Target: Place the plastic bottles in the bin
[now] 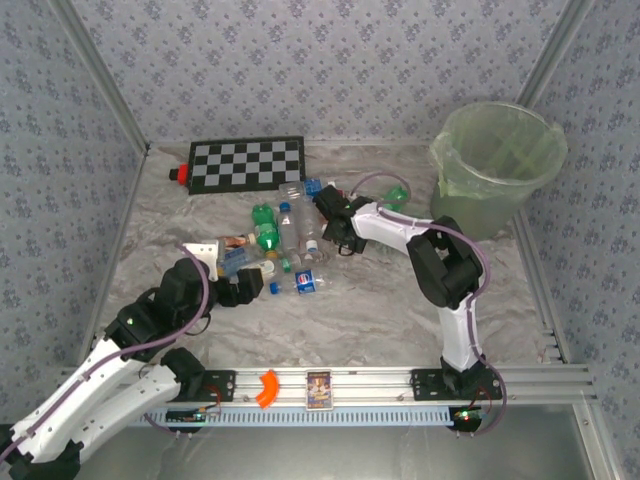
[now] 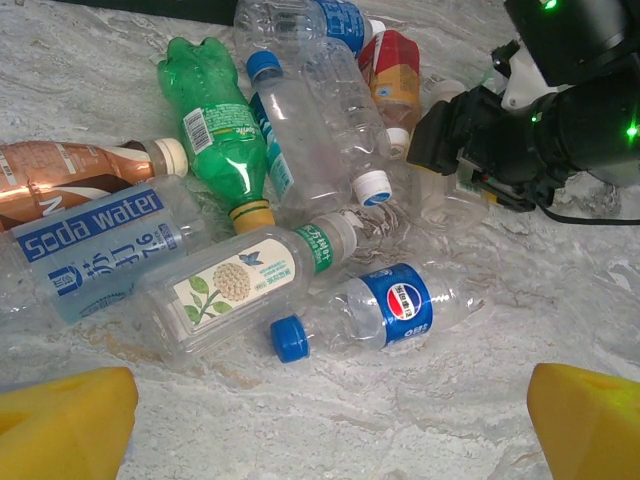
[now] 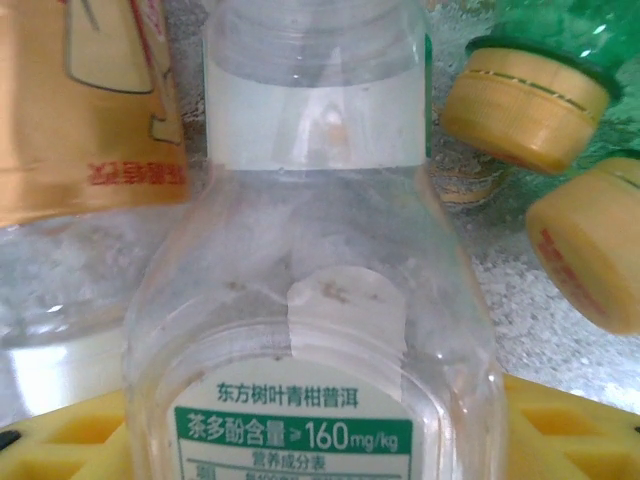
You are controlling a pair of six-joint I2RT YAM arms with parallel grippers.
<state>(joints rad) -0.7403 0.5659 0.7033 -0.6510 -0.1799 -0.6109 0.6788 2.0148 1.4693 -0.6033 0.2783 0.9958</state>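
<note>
Several plastic bottles (image 1: 285,235) lie in a heap at the table's middle. My left gripper (image 2: 330,425) stands open just short of the heap, nothing between its yellow fingertips (image 2: 65,420). A clear bottle with a blue Pepsi label (image 2: 395,310) lies closest to it, beside a green bottle (image 2: 220,130) and a soda water bottle (image 2: 95,250). My right gripper (image 3: 315,440) is down at the heap's far side, both fingers against the sides of a clear tea bottle (image 3: 310,300) with a white and green label. The pale-green bin (image 1: 497,160) stands at the back right.
A black-and-white checkerboard (image 1: 247,163) with a small red block (image 1: 179,173) lies at the back. Patterned walls close in the left, right and back. An orange hook (image 1: 267,388) and a small card (image 1: 318,388) sit on the front rail. Two yellow-capped bottle necks (image 3: 525,105) lie beside the held bottle.
</note>
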